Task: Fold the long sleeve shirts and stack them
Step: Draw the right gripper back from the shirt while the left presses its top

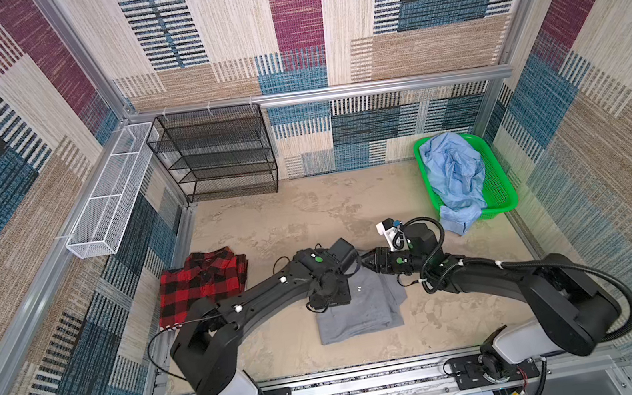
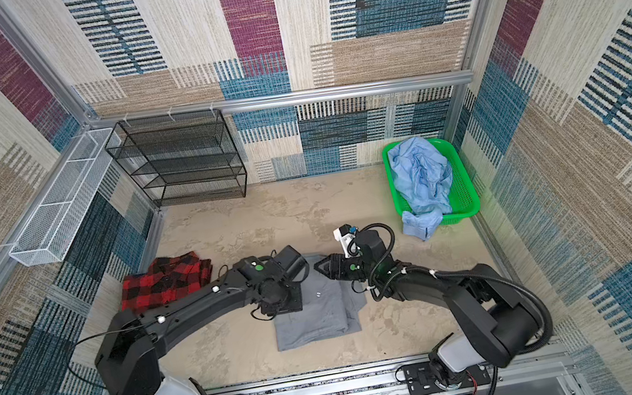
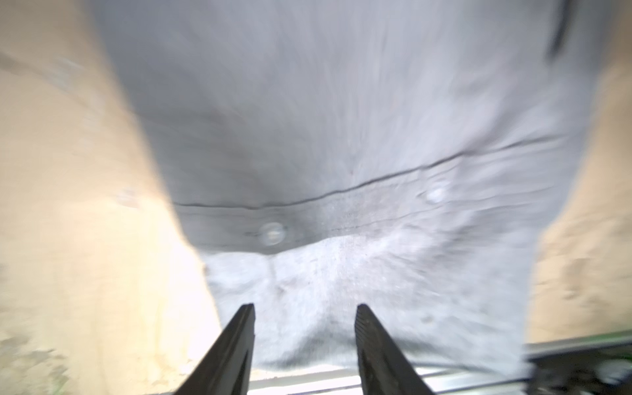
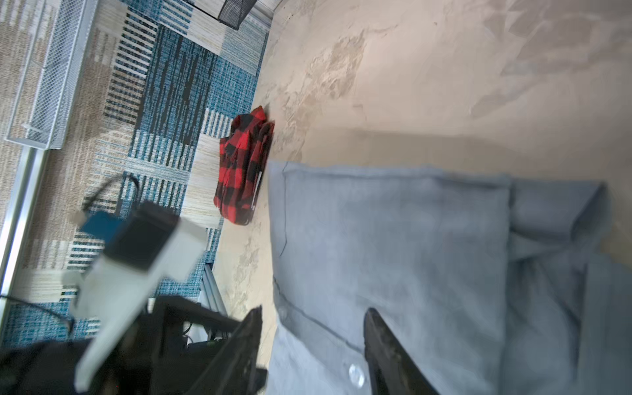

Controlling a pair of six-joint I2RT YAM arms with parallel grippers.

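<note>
The left gripper (image 3: 304, 307) has its jaws parted about halfway, with nothing between them. They point down at the grey shirt (image 3: 342, 119), close over its button strip. The right gripper (image 4: 313, 313) is likewise spread and holds nothing, its tips over the same shirt's buttoned edge. In both top views this shirt lies folded flat near the middle of the worktop's (image 1: 308, 216) front edge, and the left arm's wrist hides its back left part.

The green basket (image 1: 499, 181) sits in the back right corner. It holds the crumpled light blue shirt (image 1: 456, 174), one end of which spills over the front rim onto the worktop.

The plaid shirt (image 1: 196, 286) lies folded at the left edge, well apart from the grey one; the left arm crosses over its front part. A black mesh shelf (image 1: 216, 154) stands in the back left corner, and a white wire tray (image 1: 112, 193) hangs along the left wall.

That makes three shirts — one in the basket, two on the worktop — plus one basket, one shelf and one tray.
</note>
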